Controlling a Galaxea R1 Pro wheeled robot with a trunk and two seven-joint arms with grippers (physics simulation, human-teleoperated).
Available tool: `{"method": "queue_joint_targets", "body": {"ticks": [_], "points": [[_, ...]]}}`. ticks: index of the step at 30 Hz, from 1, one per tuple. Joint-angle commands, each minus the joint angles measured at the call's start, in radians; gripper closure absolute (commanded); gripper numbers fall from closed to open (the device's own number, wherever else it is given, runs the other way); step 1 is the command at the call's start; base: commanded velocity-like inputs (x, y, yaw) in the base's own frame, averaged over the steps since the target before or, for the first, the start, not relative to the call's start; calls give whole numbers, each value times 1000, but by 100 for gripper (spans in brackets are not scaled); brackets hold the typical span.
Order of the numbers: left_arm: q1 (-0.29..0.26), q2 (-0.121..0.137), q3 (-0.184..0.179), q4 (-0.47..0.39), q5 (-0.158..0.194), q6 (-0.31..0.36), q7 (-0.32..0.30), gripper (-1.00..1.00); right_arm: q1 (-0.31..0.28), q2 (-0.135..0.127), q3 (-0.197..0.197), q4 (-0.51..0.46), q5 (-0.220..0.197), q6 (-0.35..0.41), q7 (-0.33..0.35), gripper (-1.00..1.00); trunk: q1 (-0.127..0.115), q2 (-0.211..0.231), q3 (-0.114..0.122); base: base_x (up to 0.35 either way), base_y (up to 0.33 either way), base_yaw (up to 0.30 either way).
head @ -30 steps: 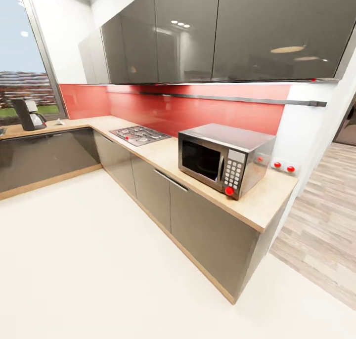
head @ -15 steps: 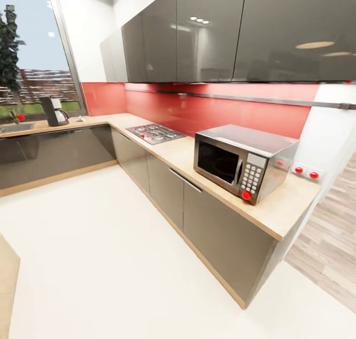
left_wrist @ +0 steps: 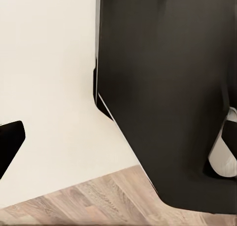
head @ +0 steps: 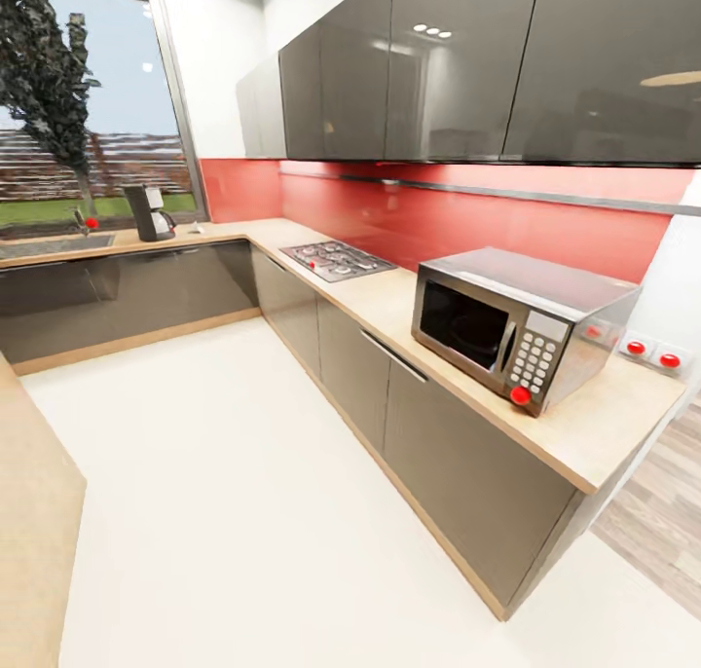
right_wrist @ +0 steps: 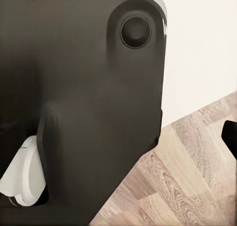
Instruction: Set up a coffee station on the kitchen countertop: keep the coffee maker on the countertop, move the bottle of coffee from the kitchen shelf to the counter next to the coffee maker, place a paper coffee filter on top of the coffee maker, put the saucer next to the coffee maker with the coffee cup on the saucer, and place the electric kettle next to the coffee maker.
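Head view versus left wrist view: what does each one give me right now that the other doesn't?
Head view: the coffee maker far off by the window on the kitchen countertop, plus a cooktop and a microwave. Left wrist view: the robot's dark base from above and a dark finger edge. Shared: the pale floor meeting wood planks.

Glossy black base [left_wrist: 168,88], white body part
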Motion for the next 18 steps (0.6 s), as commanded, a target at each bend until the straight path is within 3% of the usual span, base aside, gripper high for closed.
{"method": "queue_joint_targets", "body": {"ticks": [1, 18], "points": [[0, 0, 2, 0, 6, 0, 0, -100, 0, 0, 0, -1, 0, 0, 0, -100, -4, 7, 1, 0, 0, 208], [0, 0, 2, 0, 6, 0, 0, -100, 0, 0, 0, -1, 0, 0, 0, -100, -69, 126, 38, 0, 0, 208]]}}
